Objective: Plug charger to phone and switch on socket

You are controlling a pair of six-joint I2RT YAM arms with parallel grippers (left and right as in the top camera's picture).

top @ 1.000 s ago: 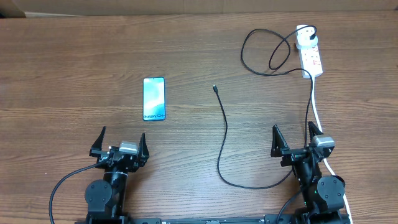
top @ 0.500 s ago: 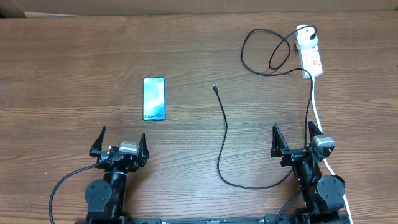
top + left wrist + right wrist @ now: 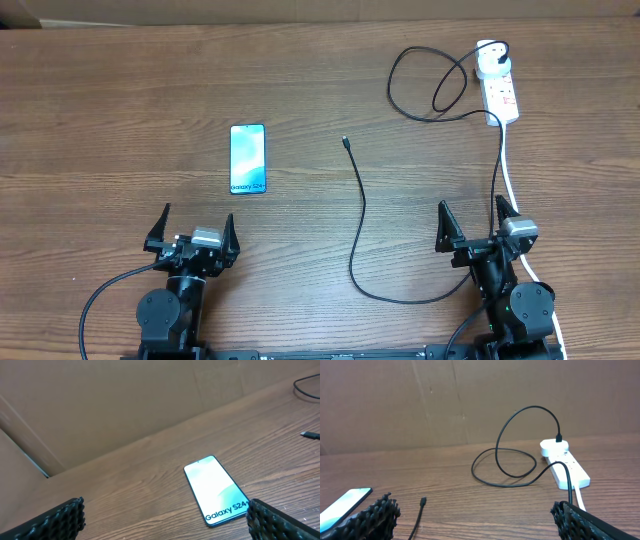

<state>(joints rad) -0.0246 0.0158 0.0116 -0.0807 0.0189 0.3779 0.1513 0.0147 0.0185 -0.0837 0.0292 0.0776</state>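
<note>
The phone lies flat on the wooden table at left of centre, screen lit blue-teal; it also shows in the left wrist view and at the right wrist view's lower left. The charger cable runs from its free connector tip down, round to the right and up in loops to its white adapter, plugged into the socket strip at the far right; the tip shows in the right wrist view. My left gripper and right gripper are open and empty near the front edge.
The strip's thick white cord runs down the right side past my right gripper. A brown cardboard wall stands along the table's far edge.
</note>
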